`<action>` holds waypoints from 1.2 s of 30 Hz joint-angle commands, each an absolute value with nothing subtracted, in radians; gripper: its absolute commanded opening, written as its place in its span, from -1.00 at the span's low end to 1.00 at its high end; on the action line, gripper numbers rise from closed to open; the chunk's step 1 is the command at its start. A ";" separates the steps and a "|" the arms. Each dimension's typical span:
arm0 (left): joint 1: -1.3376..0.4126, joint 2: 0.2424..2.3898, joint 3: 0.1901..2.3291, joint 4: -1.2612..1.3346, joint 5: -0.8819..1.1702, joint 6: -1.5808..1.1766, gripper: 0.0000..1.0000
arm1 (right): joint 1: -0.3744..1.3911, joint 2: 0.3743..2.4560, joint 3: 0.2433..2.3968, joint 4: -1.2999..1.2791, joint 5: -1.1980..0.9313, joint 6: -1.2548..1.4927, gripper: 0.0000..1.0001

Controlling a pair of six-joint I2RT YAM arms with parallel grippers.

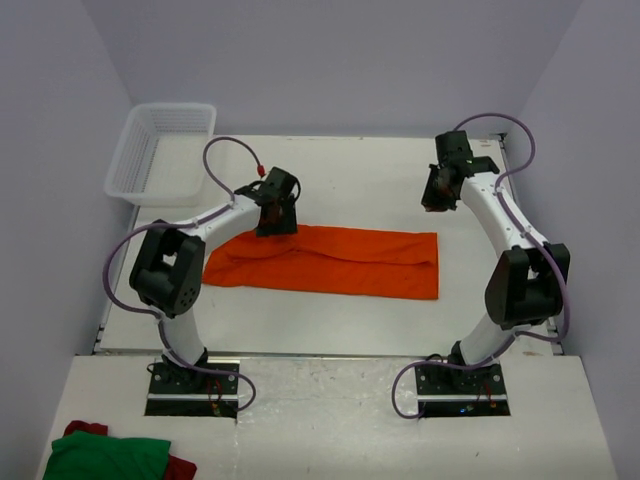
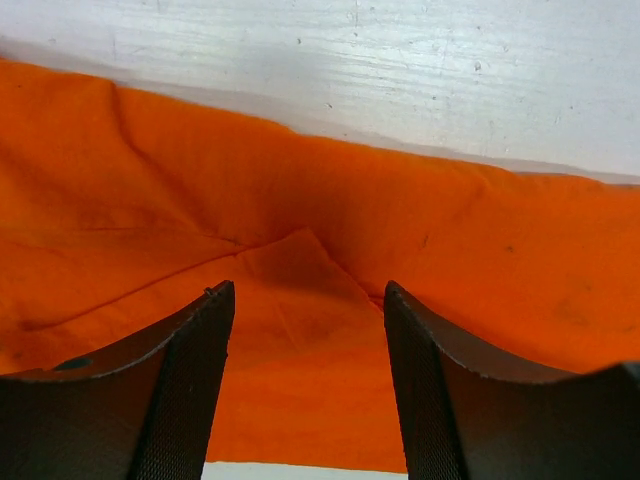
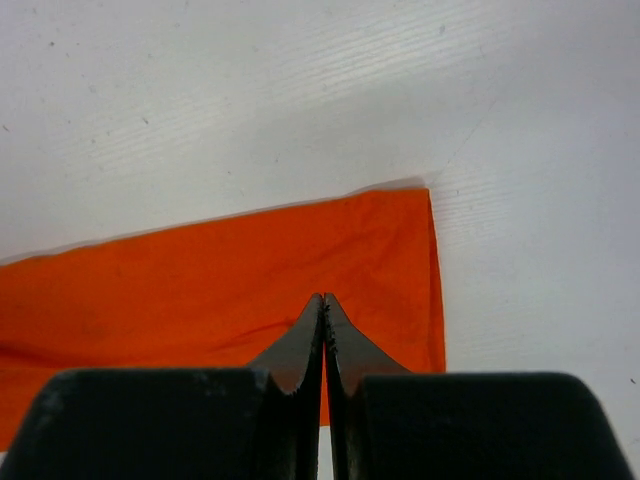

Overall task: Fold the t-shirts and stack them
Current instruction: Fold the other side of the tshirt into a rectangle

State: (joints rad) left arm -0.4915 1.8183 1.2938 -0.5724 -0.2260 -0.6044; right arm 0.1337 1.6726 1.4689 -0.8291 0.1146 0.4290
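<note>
Watching the left gripper [image 2: 307,290] hover jaws-apart, empty, over the orange t-shirt [image 1: 330,262] on the table [image 1: 350,170]; right gripper [image 3: 323,303] pinched closed on nothing. Hard to count layers at its rumpled end; pinching only the top one would drag the fold open.

We saw a white table [image 1: 330,180] bearing an orange t-shirt [image 1: 340,262], folded into a long band and lying flat across its middle. A white mesh basket [image 1: 160,150] sat at its far left corner. On the nearer board [image 1: 330,420], green and red cloths [image 1: 110,455] lay bunched at the left.
</note>
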 commanded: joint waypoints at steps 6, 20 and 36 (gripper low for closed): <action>-0.488 1.876 1.307 -0.525 -0.233 -0.575 0.23 | 0.133 1.698 1.451 -0.808 0.110 0.423 -1.00; -0.480 1.950 1.371 -0.532 -0.278 -0.574 -0.06 | 0.133 1.740 1.442 -0.792 0.104 0.416 -1.00; -0.482 1.882 1.327 -0.549 -0.333 -0.584 -1.00 | 0.141 1.782 1.456 -0.790 0.081 0.416 -1.00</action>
